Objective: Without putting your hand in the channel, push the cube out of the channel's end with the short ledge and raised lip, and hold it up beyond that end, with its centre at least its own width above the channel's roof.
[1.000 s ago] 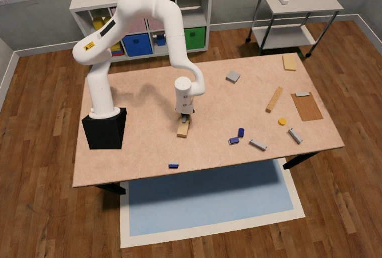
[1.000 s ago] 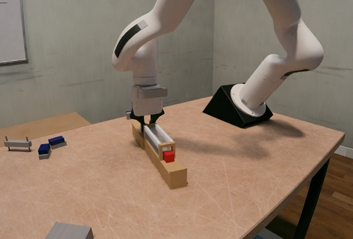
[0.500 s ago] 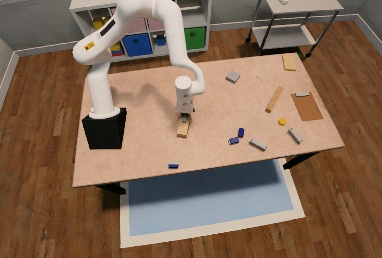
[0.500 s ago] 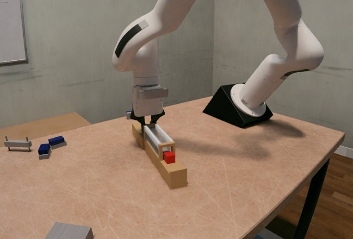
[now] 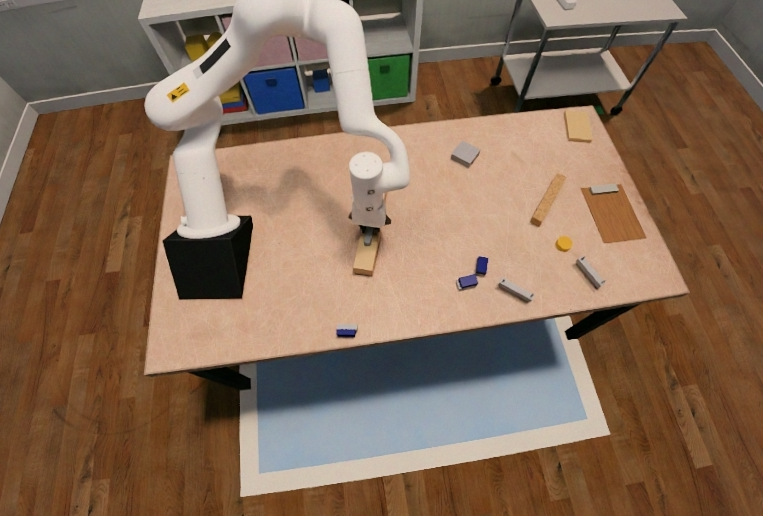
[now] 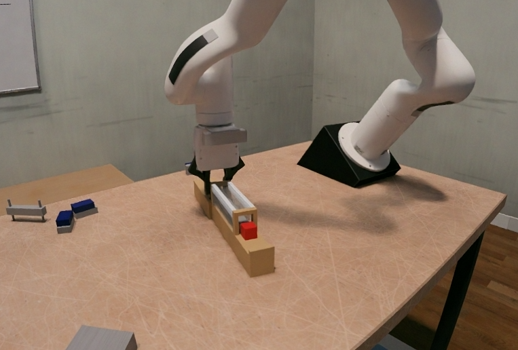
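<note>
At the middle of the table (image 6: 144,288), a long wooden channel (image 6: 231,201) with a see-through roof, lying lengthwise toward the exterior camera. At its near mouth, red cube (image 6: 248,230) standing just outside the end frame, on the short ledge (image 6: 259,251), upright and in the open from above. At the far end, gripper (image 6: 216,178) pointing straight down, fingers partly spread and straddling that end of the channel; nothing plainly pinched between them, though too small to tell whether a thin pusher lies there. From the top view, gripper (image 5: 367,235) over the lower part of the channel (image 5: 367,255), cube hidden or too small to make out.

Step in hand, by judgement: pushing finished, cube out on the ledge, lifting not yet begun.

Next move, by judgement: rise above the roof, travel along the channel to the near end, descend over the cube with fingers wide enough to pass its sides, close on two opposite faces, then lift well above the roof and beyond the end. Care needed near the end frame and the raised lip, both close beside the cube.
</note>
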